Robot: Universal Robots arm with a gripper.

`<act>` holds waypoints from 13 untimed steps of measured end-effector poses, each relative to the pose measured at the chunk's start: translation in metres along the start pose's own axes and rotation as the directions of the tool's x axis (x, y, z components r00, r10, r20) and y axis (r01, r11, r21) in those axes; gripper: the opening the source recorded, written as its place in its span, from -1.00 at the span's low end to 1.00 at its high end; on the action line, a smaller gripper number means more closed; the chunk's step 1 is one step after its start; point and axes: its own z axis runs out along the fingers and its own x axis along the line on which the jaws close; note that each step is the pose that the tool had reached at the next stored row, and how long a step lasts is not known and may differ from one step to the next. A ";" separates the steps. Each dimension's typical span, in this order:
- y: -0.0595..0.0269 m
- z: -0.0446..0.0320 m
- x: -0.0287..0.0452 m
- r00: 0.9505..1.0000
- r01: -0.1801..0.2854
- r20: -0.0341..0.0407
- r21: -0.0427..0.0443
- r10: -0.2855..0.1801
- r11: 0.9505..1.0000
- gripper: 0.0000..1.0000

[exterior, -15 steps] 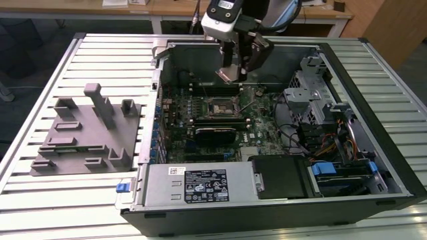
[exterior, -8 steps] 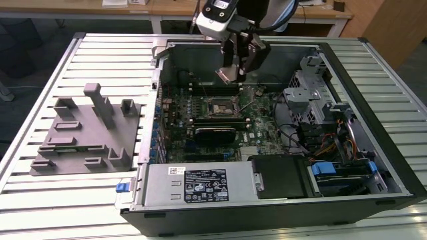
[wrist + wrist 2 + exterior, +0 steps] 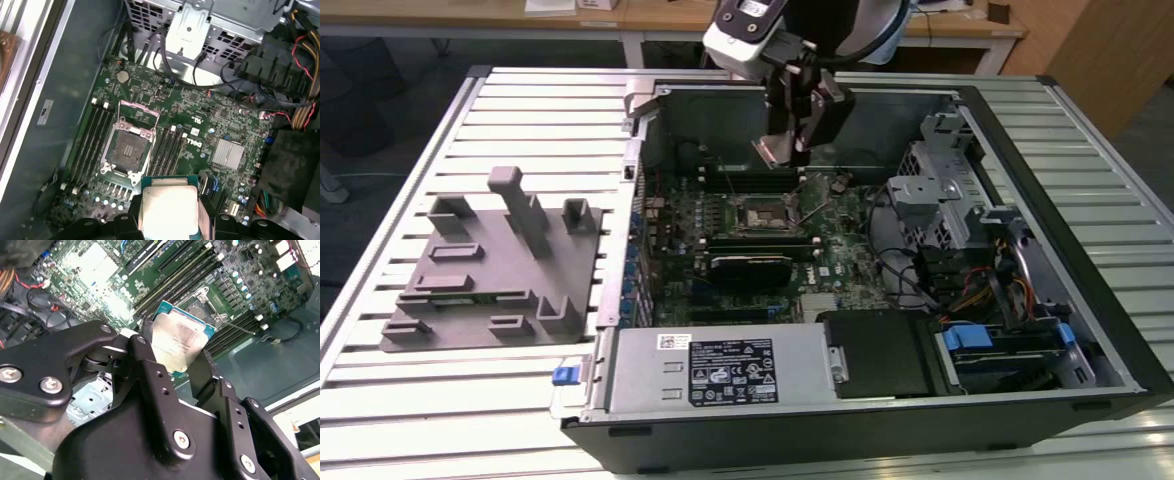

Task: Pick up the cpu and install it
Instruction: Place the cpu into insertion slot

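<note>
My gripper point(image 3: 790, 140) hangs over the open computer case point(image 3: 1067, 250), shut on the cpu point(image 3: 774, 152), a flat square chip with a pale silver top. Both wrist views show the cpu point(image 3: 181, 339) point(image 3: 167, 206) pinched by its edges between the black fingers point(image 3: 146, 360). It is held in the air, above and a little behind the motherboard socket point(image 3: 758, 213) in the exterior view. The socket point(image 3: 127, 147) stands with its metal frame lifted and its dark contact field bare. In the second wrist view the socket point(image 3: 206, 299) lies just beyond the chip.
Memory slots point(image 3: 92, 142) flank the socket on both sides. A drive cage point(image 3: 941, 190) and cable bundles point(image 3: 974, 290) fill the case at the exterior view's right. The power supply point(image 3: 720, 370) sits at the front. A grey fixture point(image 3: 487, 265) lies on the slatted table at the left.
</note>
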 end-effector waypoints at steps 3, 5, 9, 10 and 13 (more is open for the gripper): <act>0.0001 0.0006 0.0003 0.999 -0.034 0.001 0.000 0.034 0.999 0.06; 0.0002 0.0010 0.0005 0.998 -0.057 0.001 0.000 0.057 0.998 0.06; 0.0003 0.0017 0.0010 0.995 -0.102 0.002 0.000 0.102 0.995 0.06; 0.0003 0.0019 0.0011 0.994 -0.113 0.002 0.000 0.113 0.994 0.06; 0.0004 0.0025 0.0013 0.989 -0.149 0.003 0.000 0.149 0.989 0.06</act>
